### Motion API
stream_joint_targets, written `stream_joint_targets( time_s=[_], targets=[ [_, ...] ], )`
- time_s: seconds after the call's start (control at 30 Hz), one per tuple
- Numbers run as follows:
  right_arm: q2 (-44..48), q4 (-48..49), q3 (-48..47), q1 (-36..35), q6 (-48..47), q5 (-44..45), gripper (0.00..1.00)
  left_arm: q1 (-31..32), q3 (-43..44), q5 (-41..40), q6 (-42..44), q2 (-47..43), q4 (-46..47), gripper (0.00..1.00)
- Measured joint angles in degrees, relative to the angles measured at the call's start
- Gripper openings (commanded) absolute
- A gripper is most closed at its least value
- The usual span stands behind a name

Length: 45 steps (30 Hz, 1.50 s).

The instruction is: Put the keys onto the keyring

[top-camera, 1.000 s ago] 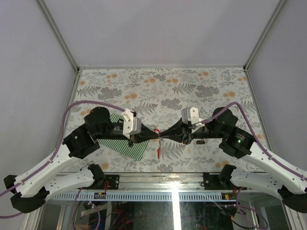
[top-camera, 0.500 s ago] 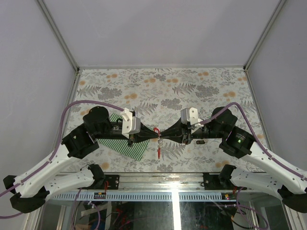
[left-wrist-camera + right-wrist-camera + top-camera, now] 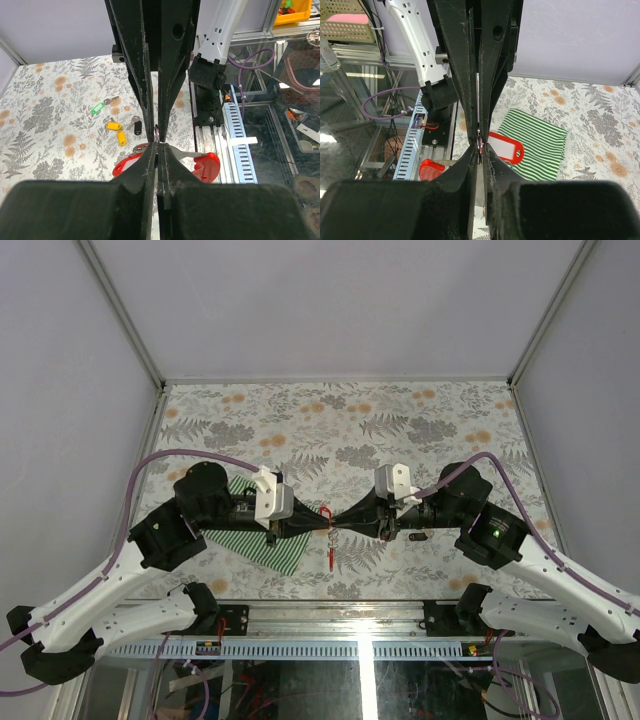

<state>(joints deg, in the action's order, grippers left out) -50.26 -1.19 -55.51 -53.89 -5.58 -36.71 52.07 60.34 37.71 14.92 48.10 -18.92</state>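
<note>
White arm links point(image 3: 100, 595), black joints point(image 3: 165, 540), purple cables point(image 3: 190, 456), white wrist housings point(image 3: 272, 502), black tapered gripper fingers point(image 3: 142, 75), green light point(image 3: 493, 534)

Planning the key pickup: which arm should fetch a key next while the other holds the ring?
Right, probably. The small coloured-head keys lie on the floral table on the right arm's side, while the left claw is shut on the thin grey keyring with red tags and can hold it steady.

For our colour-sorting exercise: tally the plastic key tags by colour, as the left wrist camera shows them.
Red tags: 2
Yellow tags: 2
Green tag: 1
Dark tag: 1
Total: 6
</note>
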Motion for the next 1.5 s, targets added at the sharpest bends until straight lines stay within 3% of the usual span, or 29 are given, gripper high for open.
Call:
stream_joint_targets(
  time_s=[0.17,0.37,0.5,1.1,1.5],
  targets=[
    [-0.09,0.20,0.00,0.00,0.31,-0.07,0.00,0.00,0.00,-0.11,0.00,0.00,0.00,0.00],
    [-0.09,0.48,0.00,0.00,1.14,0.00,0.00,0.00,-0.11,-0.39,0.11,-0.39,0.28,0.21],
    [-0.09,0.48,0.00,0.00,1.29,0.07,0.00,0.00,-1.66,-0.37,0.15,-2.95,2.05,0.27],
    [0.02,0.15,-0.59,0.00,1.29,0.07,0.00,0.00,-3.30,-0.37,0.15,-4.55,5.18,0.29],
    [0.02,0.17,-0.59,0.00,1.31,-0.02,0.00,0.00,-3.87,-0.70,0.13,-4.26,5.22,0.22]
  ],
)
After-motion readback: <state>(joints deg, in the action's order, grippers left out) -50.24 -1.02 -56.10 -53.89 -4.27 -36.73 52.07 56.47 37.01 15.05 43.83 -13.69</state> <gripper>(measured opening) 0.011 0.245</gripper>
